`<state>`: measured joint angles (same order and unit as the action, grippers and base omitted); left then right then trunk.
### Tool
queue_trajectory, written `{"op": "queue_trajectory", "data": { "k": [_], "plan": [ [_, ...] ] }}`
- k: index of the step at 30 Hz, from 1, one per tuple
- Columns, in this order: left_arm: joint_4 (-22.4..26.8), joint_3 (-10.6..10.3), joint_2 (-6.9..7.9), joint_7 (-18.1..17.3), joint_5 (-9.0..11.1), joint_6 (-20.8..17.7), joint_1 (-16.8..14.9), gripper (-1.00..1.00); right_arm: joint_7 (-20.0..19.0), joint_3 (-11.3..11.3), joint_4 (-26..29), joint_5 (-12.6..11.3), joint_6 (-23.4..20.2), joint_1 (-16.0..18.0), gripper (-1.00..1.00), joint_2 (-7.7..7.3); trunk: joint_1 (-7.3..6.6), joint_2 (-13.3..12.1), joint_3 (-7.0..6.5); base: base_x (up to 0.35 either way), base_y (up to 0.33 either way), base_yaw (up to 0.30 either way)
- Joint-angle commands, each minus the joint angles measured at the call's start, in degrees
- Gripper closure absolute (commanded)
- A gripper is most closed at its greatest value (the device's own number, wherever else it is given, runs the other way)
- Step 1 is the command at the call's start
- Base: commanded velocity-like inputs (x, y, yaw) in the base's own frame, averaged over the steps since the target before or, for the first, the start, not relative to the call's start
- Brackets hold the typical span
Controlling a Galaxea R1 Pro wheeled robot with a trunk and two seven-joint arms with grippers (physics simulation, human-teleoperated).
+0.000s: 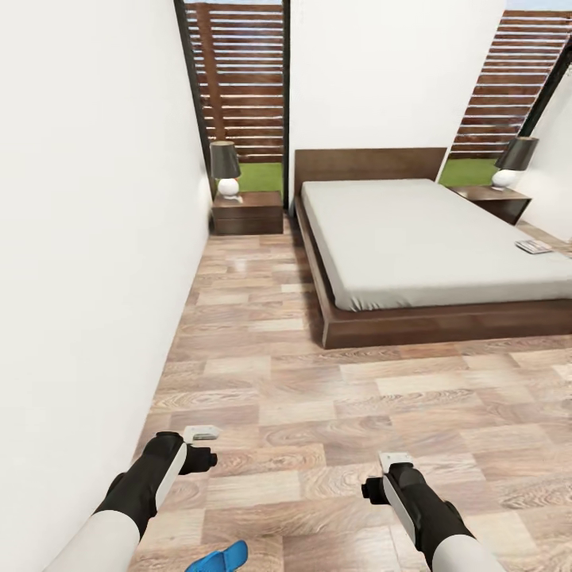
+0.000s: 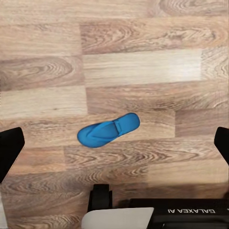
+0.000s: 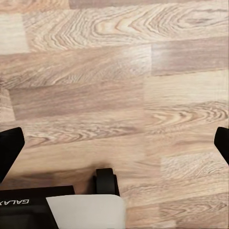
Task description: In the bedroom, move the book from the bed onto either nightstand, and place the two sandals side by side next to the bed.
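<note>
Sandal (image 2: 108, 130) flat on floor (image 2: 143, 67), centred between wide left jaws, right jaws wide.

Both arms low and forward, left gripper (image 1: 202, 434) and right gripper (image 1: 395, 458) spread wide.

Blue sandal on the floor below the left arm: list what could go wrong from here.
1. The blue sandal lies near the robot's base, so a wheel might roll over it or push it.
2. It sits at the head view's bottom edge, easily lost from sight.
3. The left end effector is open above it; a flat sandal may slip from the fingers.
</note>
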<state>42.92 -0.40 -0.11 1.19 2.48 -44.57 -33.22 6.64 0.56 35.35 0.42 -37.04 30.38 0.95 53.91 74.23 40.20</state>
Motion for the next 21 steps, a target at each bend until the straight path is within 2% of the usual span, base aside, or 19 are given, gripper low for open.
{"op": "queue_trajectory", "data": {
  "k": [1, 7, 17, 21],
  "plan": [
    [0.1, 0.0, 0.02, 0.1, 0.2, -0.3, 0.0, -1.0, 0.2, 0.1, 0.1, 0.0, -0.3, 0.0, -1.0, 0.02, -0.01, 0.0, 0.05, -0.087, 0.246, -0.261],
    [0.1, 0.0, 0.02, 0.1, 0.2, -0.3, 0.0, -1.0, 0.2, 0.1, 0.1, 0.0, -0.3, 0.0, -1.0, 0.02, -0.01, 0.0, 0.05, -0.034, 0.117, -0.261],
    [0.1, 0.0, 0.02, 0.1, 0.2, -0.3, 0.0, -1.0, 0.2, 0.1, 0.1, 0.1, -0.3, 0.0, -1.0, 0.02, -0.01, 0.0, 0.05, -0.003, 0.01, -0.261],
    [0.1, 0.0, 0.02, 0.1, 0.2, -0.3, 0.0, -1.0, 0.2, 0.1, 0.1, 0.1, -0.3, 0.0, -1.0, 0.02, -0.01, 0.0, 0.05, -0.117, 0.084, -0.122]
  ]
}}
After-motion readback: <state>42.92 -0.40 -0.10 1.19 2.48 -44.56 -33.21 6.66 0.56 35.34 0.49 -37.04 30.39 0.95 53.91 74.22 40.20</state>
